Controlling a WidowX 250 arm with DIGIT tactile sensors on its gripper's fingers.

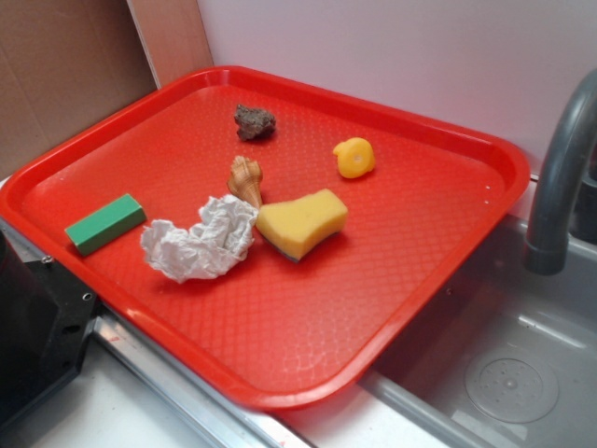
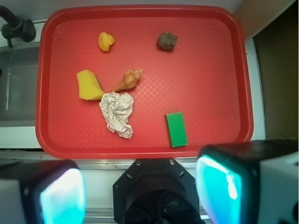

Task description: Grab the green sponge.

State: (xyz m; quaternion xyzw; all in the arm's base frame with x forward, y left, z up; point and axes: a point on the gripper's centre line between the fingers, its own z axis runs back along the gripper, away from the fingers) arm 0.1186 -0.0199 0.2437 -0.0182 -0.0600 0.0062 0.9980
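Red tray [image 1: 448, 252], steel sink [image 1: 504, 373], grey faucet [image 1: 560, 177], cardboard backdrop [image 1: 56, 65]

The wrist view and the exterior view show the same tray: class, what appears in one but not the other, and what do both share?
Only the wrist view shows the gripper, its fingers spread wide, open, above the tray's near edge. Only the exterior view shows the yellow sponge's dark scouring layer underneath and the sink's drain. Both show the red tray, crumpled paper, seashell, green block, small yellow toy, dark rock and faucet.
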